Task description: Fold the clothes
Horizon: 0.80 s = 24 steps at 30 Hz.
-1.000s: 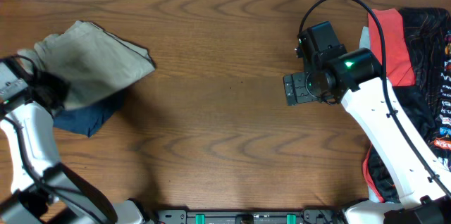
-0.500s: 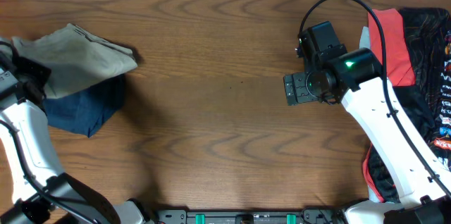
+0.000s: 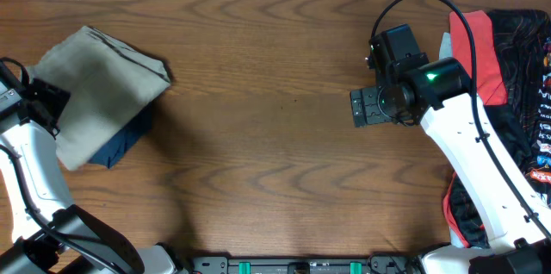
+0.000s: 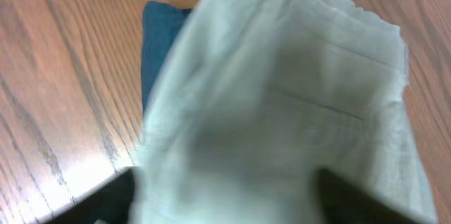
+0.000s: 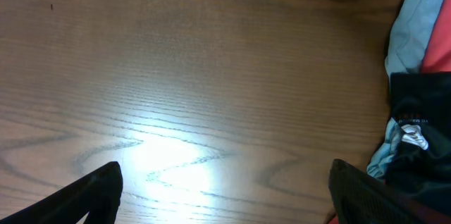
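Observation:
The folded pale khaki shorts (image 3: 99, 93) lie at the table's left, spread over a navy garment (image 3: 125, 140) that shows at their lower edge. My left gripper (image 3: 47, 102) sits at the shorts' left edge. In the left wrist view the khaki cloth (image 4: 282, 97) covers the middle and right and my left gripper (image 4: 225, 203) is open, its dark fingers (image 4: 106, 199) wide apart with cloth lying loose between them. My right gripper (image 3: 362, 108) hovers open over bare wood right of centre, nothing between its fingers (image 5: 95, 189). More clothes are piled at the right: red (image 3: 478, 59) and black printed (image 3: 521, 93).
The right wrist view shows the pile's near edge, with light-blue (image 5: 416, 20), red (image 5: 438, 48) and black (image 5: 423, 118) cloth close to my right finger. The wooden table (image 3: 258, 136) stretches between the two arms. The arm bases stand along the front edge.
The left gripper has opened and let go of the khaki shorts, which dropped and spread flat over the navy garment. The right arm has barely moved.

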### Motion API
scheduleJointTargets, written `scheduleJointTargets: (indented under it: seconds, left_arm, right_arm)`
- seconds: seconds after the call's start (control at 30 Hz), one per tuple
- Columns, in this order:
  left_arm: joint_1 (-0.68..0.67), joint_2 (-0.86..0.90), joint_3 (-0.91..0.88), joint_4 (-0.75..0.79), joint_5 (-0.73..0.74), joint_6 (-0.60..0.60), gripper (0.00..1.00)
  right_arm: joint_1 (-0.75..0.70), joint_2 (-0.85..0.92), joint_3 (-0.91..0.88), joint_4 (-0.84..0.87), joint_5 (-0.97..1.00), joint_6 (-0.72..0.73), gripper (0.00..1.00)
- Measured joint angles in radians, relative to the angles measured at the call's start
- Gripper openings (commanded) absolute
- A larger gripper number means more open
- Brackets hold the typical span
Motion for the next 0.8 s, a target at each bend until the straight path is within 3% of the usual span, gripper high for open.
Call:
scheduleJointTargets:
  seconds: [0.37, 0.8]
  left_arm:
    - [-0.041, 0.000, 0.000, -0.011, 0.111, -0.025, 0.98]
    - [-0.400, 0.037, 0.000, -0.200, 0.179, 0.105, 0.98]
  right_arm:
    - [-0.001, 0.000, 0.000, -0.002, 0.000, -0.003, 0.92]
    - [-0.001, 0.000, 0.000, -0.001, -0.002, -0.004, 0.92]
